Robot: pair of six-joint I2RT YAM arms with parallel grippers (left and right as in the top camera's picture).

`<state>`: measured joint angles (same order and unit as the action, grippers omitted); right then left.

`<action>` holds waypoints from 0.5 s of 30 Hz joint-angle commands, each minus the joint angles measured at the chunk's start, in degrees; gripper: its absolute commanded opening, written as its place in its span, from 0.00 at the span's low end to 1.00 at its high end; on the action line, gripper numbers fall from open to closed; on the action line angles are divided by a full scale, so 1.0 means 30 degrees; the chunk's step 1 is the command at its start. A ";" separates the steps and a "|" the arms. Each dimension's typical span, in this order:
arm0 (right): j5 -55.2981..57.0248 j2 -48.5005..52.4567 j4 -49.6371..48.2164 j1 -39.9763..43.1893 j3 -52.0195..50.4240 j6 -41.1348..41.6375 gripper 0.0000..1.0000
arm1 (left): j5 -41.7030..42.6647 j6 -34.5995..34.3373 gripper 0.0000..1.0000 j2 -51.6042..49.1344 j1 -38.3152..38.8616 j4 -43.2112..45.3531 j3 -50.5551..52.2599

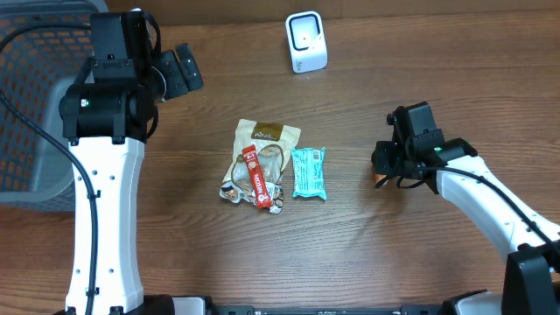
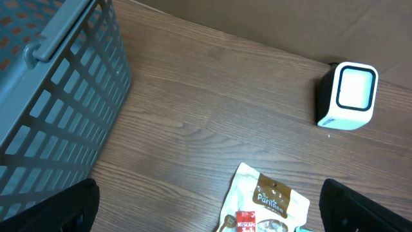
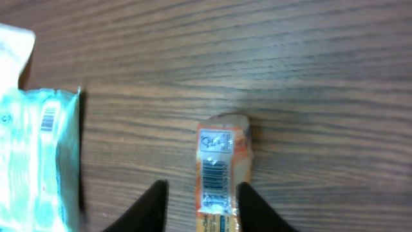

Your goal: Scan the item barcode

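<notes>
Packet (image 3: 219, 169): orange, flat on the tabletop (image 3: 309, 58) toward its right edge, about midway between the near and far edges. Its barcode (image 3: 214, 179) faces up.
Axis: the long axis runs between the fingers (image 3: 254, 207) and parallel to them. One end points away from the wrist; the other runs out of view.
Right claw (image 3: 203, 188): directly over the packet, jaws partly apart astride it. One finger is at its edge and a gap shows on the other side, so I judge it not yet clamped.
Teal bar (image 1: 308, 172): near, to the left, not touching the packet.
Scanner (image 1: 306, 41): by the far edge, left of the packet and well apart. The barcode likely has to travel that way.
Left claw (image 1: 179, 74): wide open, empty, toward the far-left corner. The right arm is much nearer the packet.
</notes>
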<state>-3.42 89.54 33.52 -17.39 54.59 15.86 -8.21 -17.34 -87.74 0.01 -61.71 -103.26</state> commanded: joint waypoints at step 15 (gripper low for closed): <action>0.2754 0.0022 -0.0583 -0.0080 -0.1413 0.1872 0.04 | -0.0029 0.0357 1.00 0.0284 0.0000 0.0058 -0.0299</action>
<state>4.05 89.54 32.53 -17.39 52.47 18.87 -8.21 -17.34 -87.74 0.01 -61.71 -103.26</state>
